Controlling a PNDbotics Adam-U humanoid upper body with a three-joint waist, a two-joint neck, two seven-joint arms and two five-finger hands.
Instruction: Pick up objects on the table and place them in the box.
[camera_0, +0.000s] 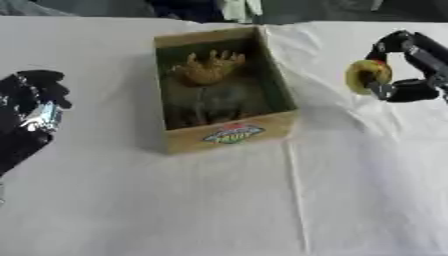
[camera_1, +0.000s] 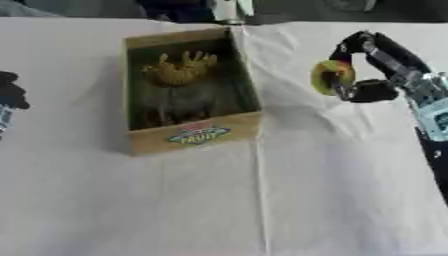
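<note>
Yellow round object (camera_1: 328, 77), small and flattish like a disc or a slice of toy fruit, sits pinched in my right hand (camera_1: 367, 85), held above the white-covered worktop (camera_0: 219, 200) to the right of the box (camera_0: 229, 134). My fingers (camera_1: 350, 47) curl over its top edge while the thumb closes in from below, so the piece is clamped edge to edge with its broad face turned toward the box.

By its look I judge it light and fairly stiff, probably plastic or foam, and smooth enough to slide if the hold drifts off the rim. Taking it across the rim, as I have it, seems the sound choice; the flat faces would offer less to catch on. I see nothing that suggests it is fragile.

Inside the cardboard box, open at the top with a coloured fruit label on its near wall, a yellow-brown toy animal already lies toward the far end, its legs sticking up. The nearer half of the box floor is mostly taken up by a grey object.

My left hand (camera_0: 31, 107) shows at the left edge of the worktop, well apart from the box, its fingers relaxed and holding nothing.
</note>
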